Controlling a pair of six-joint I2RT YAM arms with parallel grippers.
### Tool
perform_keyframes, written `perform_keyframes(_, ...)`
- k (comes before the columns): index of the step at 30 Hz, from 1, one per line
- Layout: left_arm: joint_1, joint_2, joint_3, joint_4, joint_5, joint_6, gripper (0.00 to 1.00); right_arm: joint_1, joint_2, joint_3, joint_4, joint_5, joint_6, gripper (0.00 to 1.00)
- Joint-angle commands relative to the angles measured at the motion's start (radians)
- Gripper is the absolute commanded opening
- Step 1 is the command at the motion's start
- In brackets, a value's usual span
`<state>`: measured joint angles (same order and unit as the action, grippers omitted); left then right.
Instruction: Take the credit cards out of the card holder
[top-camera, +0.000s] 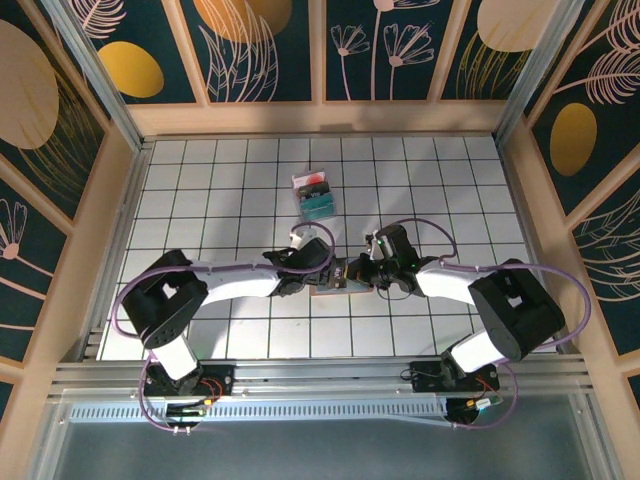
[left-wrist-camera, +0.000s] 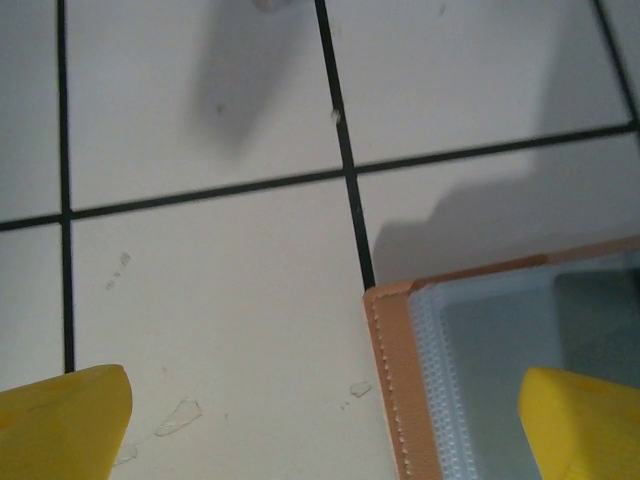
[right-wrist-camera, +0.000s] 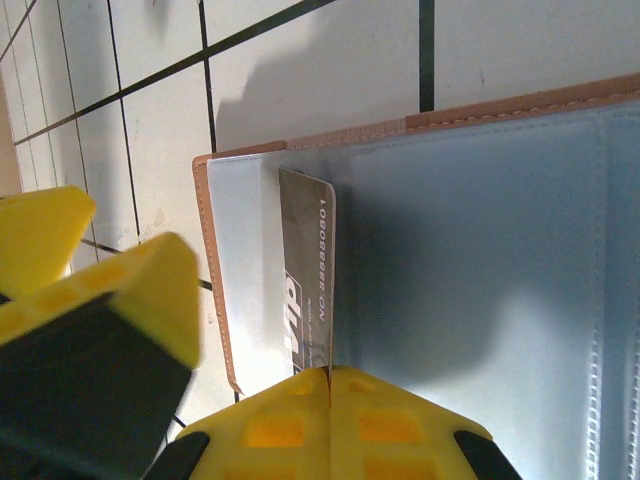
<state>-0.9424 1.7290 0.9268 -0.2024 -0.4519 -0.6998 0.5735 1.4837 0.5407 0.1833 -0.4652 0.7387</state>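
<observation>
Yellow fingertips of the right gripper were pressed together on the near edge of a thin grey plastic card with white lettering. The card stood on edge in the fold of the open pinkish-tan stitched card holder with grey-blue clear inner sleeves. The left gripper hung with its yellow fingers spread wide, one over bare tile and the other over the holder's corner, gripping nothing. From above, both grippers met over the holder in the middle of the white tiled table with black grid lines. A pile of teal, red and black cards lay farther back, apart. The task looked well under way: one card was pinched but seemingly not free of its sleeve, several others lay out on the tiles, and whether other cards sat inside could not be told
</observation>
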Motion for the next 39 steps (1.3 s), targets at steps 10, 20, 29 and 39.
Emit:
perform_keyframes(10, -0.004, 0.073, -0.016, -0.003, 0.049, 0.009, 0.99, -0.008, -0.007, -0.039, 0.114, -0.059, 0.035, 0.19)
perform_keyframes(20, -0.005, 0.065, -0.035, 0.006, 0.063, -0.009, 0.99, -0.008, 0.056, -0.041, 0.209, -0.083, 0.069, 0.18)
perform_keyframes(29, -0.006, 0.052, -0.046, -0.003, 0.046, -0.021, 0.99, -0.009, 0.039, -0.033, 0.145, -0.028, 0.049, 0.00)
perform_keyframes(39, -0.005, -0.005, -0.046, -0.018, -0.001, -0.038, 0.99, -0.020, -0.134, -0.045, -0.077, 0.128, -0.034, 0.00)
